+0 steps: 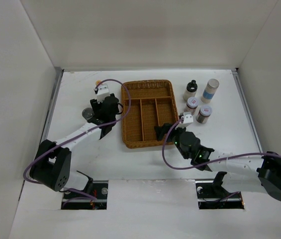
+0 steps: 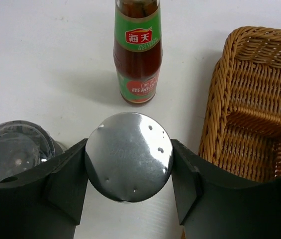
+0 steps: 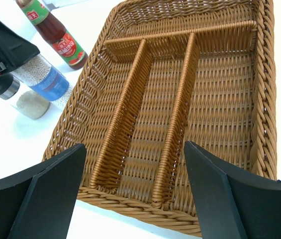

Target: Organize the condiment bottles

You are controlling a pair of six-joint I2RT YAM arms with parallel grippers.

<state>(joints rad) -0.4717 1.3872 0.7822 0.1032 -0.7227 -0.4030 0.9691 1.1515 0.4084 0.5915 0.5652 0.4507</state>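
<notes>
My left gripper [image 2: 129, 149] is shut on the round lid of a silver-lidded jar [image 2: 129, 157]. In the right wrist view this jar [image 3: 48, 79] has a blue band and white grains, and it leans slightly. A second jar [image 2: 13, 154] with a dark, clear-topped lid stands just left of it and also shows in the top view [image 1: 86, 113]. A dark sauce bottle [image 2: 137, 55] with a green and red label stands ahead; its yellow cap [image 1: 97, 82] shows from above. My right gripper [image 3: 135, 194] is open and empty over the near edge of the wicker tray [image 3: 259, 99].
The brown divided tray [image 1: 125, 114] sits mid-table with nothing in it. To its right stand a black-capped bottle [image 1: 191, 89], a blue-banded pale jar [image 1: 210, 90] and two red-labelled shakers [image 1: 192, 105] [image 1: 204, 114]. White walls enclose the table.
</notes>
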